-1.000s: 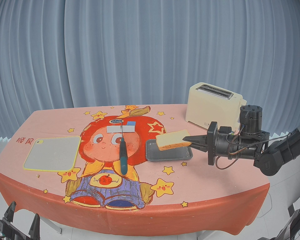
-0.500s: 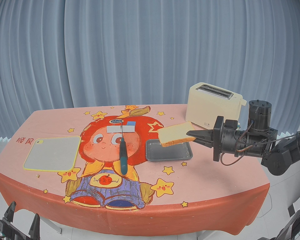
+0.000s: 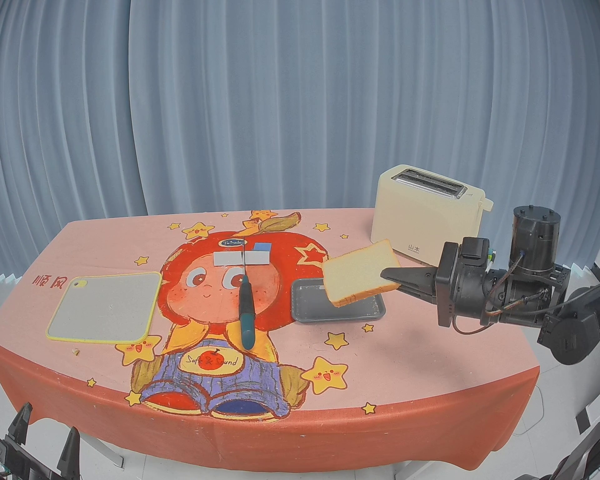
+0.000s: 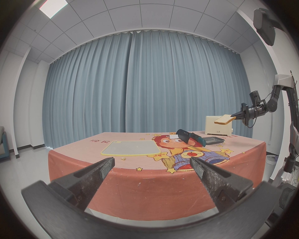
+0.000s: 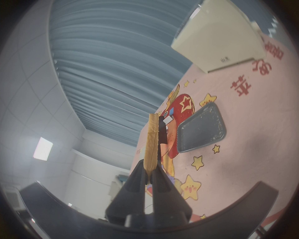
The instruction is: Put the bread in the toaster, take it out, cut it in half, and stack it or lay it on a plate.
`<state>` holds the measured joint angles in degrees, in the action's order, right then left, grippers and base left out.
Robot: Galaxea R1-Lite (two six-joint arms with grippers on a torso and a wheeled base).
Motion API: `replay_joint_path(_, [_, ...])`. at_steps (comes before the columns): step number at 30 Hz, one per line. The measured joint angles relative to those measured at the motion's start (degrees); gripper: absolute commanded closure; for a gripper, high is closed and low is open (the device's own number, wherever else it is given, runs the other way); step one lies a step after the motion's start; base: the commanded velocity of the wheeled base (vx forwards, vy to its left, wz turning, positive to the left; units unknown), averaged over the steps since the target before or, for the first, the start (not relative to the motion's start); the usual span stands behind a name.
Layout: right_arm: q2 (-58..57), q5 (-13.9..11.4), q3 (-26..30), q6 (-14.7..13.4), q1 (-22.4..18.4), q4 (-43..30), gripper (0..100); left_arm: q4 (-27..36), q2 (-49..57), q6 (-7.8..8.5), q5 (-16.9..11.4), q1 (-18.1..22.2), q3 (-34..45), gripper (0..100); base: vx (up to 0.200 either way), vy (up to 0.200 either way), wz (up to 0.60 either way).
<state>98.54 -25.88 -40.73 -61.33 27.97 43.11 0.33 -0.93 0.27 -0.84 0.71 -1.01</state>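
Bright, even light falls from above; 1 ceiling panel glares white. Only a soft, faint shadow lies on the bench under the right claw. The curtain bends toward the edges, and both wrist views have dark corners.

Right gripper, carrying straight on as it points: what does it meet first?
Likely nothing: the right gripper, shut on the bread, points across above the tray; way looks free, depth unclear.

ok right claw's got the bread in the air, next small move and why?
Probably carry the bread back over the toaster. The right claw is shut on the slice's edge, holding it tilted in the air above the tray, in front of the toaster, whose top slots look empty.
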Motion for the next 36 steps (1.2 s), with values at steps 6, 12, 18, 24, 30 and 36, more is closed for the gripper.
replay_joint_path(6, [-2.4,9.0,2.6,9.2,4.8,0.0,100,0.0,0.0,0.0,0.0,0.0,0.0,0,0.0,0.0,0.0])
replay_joint_path(12, [-3.9,13.7,4.5,14.9,7.9,0.1,100,0.0,0.0,-0.02,0.0,0.0,0.0,0,0.0,0.0,0.0])
replay_joint_path(18, [-4.9,14.0,5.3,16.0,8.8,0.1,100,0.0,0.0,0.0,0.0,0.0,0.0,0,0.0,0.0,0.0])
replay_joint_path(24, [-5.5,14.0,5.8,16.9,8.8,0.1,100,0.0,0.0,0.0,0.0,0.0,0.0,0,0.0,0.0,0.0])
replay_joint_path(30, [-5.9,14.2,6.2,19.0,8.9,0.1,100,0.0,0.0,-0.02,0.0,0.0,0.0,0,0.0,0.0,0.0])
replay_joint_path(36, [-6.1,15.9,7.2,22.9,8.5,0.2,100,0.0,0.0,-0.02,0.0,0.0,0.0,0,0.0,0.0,0.0])
